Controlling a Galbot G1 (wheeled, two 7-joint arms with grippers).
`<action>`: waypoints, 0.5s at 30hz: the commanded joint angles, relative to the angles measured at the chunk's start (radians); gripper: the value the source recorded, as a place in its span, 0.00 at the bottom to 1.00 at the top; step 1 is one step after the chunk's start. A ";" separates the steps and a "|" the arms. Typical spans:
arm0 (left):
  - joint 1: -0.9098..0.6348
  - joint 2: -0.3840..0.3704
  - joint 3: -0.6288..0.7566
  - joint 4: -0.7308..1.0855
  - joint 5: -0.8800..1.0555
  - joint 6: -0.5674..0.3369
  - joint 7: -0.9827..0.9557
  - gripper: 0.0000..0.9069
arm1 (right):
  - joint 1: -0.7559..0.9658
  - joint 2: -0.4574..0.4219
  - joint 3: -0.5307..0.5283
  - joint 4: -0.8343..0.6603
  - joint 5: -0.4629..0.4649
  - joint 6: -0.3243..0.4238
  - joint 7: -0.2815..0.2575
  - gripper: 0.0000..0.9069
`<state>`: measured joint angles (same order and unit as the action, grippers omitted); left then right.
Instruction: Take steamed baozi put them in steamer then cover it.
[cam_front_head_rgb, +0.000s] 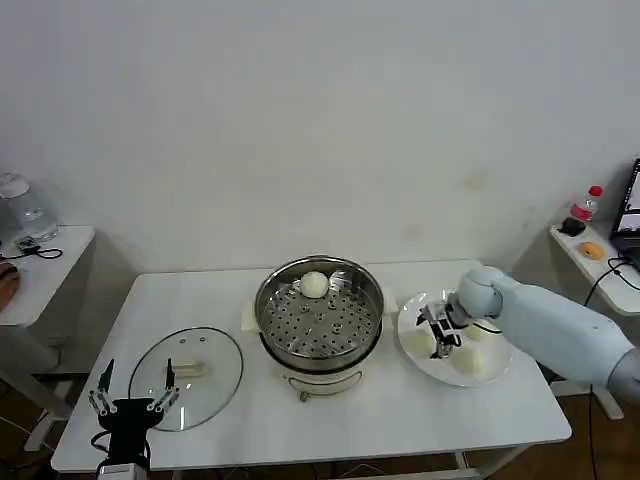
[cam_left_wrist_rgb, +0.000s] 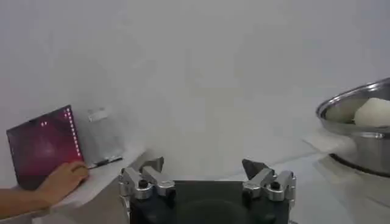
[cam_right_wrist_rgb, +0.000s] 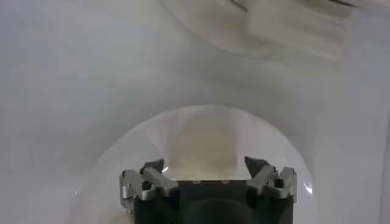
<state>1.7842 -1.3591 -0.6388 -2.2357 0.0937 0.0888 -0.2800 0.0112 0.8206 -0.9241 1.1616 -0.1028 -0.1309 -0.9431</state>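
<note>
The steel steamer (cam_front_head_rgb: 320, 318) stands mid-table with one baozi (cam_front_head_rgb: 314, 284) on its perforated tray. More baozi (cam_front_head_rgb: 470, 362) lie on a white plate (cam_front_head_rgb: 405, 315) to its right. My right gripper (cam_front_head_rgb: 440, 335) hangs open just over that plate. In the right wrist view a baozi (cam_right_wrist_rgb: 201, 141) lies straight ahead of the right gripper (cam_right_wrist_rgb: 204, 164), between the spread fingertips, on the plate (cam_right_wrist_rgb: 137, 149). The glass cover (cam_front_head_rgb: 205, 385) lies flat at the front left. My left gripper (cam_front_head_rgb: 133, 397) stands open and empty beside its near edge.
In the left wrist view the left gripper (cam_left_wrist_rgb: 203, 164) faces the wall, with the steamer's rim (cam_left_wrist_rgb: 359, 137) and its baozi (cam_left_wrist_rgb: 375, 112) off to one side. A side table (cam_front_head_rgb: 40, 270) stands far left, another with a bottle (cam_front_head_rgb: 585, 205) far right.
</note>
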 joint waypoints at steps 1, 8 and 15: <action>0.000 0.000 -0.001 0.001 0.000 -0.001 0.000 1.00 | -0.013 0.027 0.009 -0.039 -0.013 -0.004 -0.004 0.86; -0.001 -0.002 0.001 -0.002 0.000 0.000 -0.002 1.00 | 0.002 0.017 0.019 -0.028 0.000 0.001 -0.025 0.76; -0.002 -0.001 0.004 -0.002 0.001 0.000 -0.002 1.00 | 0.113 -0.038 0.002 0.028 0.037 -0.004 -0.049 0.76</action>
<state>1.7820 -1.3592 -0.6352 -2.2367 0.0946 0.0884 -0.2815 0.0413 0.8141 -0.9163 1.1585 -0.0857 -0.1345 -0.9763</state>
